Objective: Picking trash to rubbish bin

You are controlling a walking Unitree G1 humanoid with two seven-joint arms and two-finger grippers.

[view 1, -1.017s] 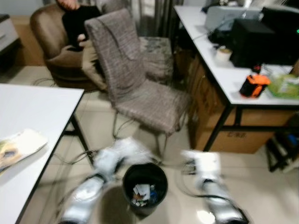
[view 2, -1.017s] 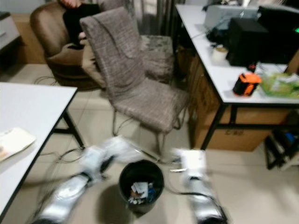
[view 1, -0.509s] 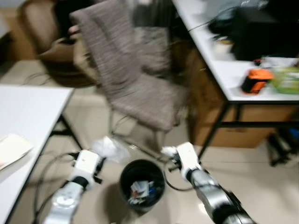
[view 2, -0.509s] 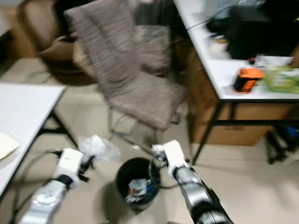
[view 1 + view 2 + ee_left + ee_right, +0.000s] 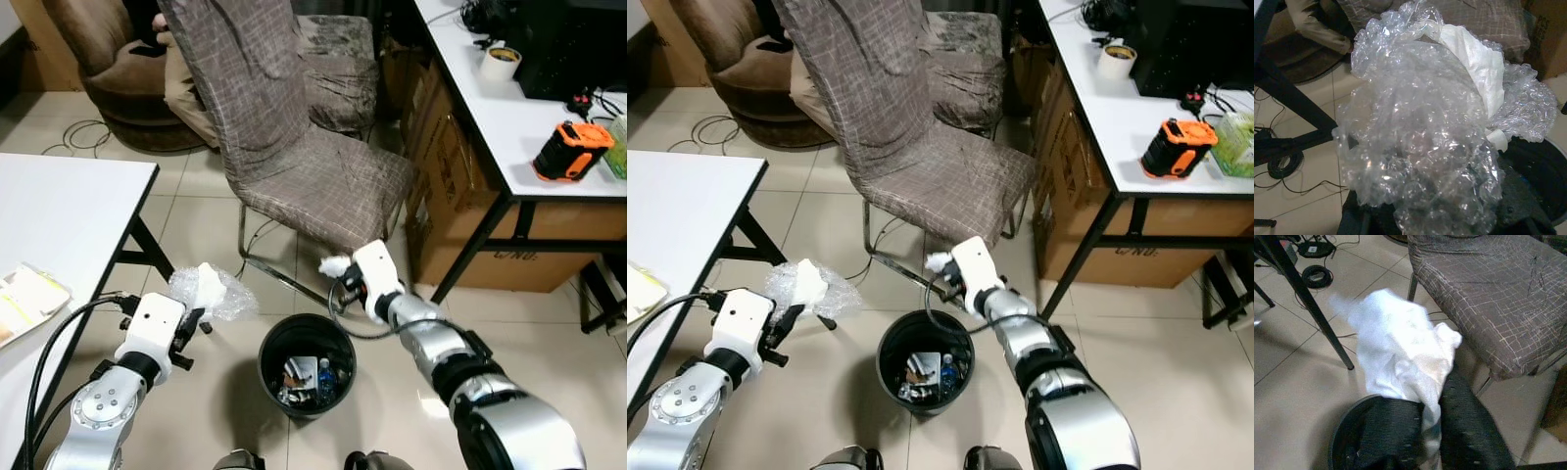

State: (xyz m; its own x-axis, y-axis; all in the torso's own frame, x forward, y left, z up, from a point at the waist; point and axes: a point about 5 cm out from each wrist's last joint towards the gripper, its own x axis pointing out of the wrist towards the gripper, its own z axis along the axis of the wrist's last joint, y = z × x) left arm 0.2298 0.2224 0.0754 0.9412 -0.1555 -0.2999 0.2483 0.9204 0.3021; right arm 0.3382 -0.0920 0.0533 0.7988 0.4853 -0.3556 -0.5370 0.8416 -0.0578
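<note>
A black round rubbish bin [image 5: 307, 364] stands on the tiled floor with some rubbish inside. Left of it, my left gripper [image 5: 192, 315] is shut on a clump of clear bubble wrap with white paper [image 5: 209, 291]; the bubble wrap [image 5: 1425, 132] bulges over the fingers in the left wrist view, the bin's rim beside it. My right gripper [image 5: 340, 269] is shut on a crumpled white tissue [image 5: 334, 265] just above the bin's far edge. In the right wrist view the tissue [image 5: 1398, 355] is pinched between the black fingers [image 5: 1466, 431] over the bin [image 5: 1344, 440].
A grey fabric-covered chair [image 5: 294, 147] stands just behind the bin. A white table [image 5: 59, 225] is at the left, and a white desk [image 5: 529, 117] with an orange device [image 5: 571, 151] at the right, cardboard boxes beneath. A person sits in a brown armchair [image 5: 108, 69] at the back. Cables lie on the floor.
The view has tilted down and steadied. My right gripper with the tissue has come forward over the bin's far rim. The left gripper keeps the bubble wrap left of the bin.
</note>
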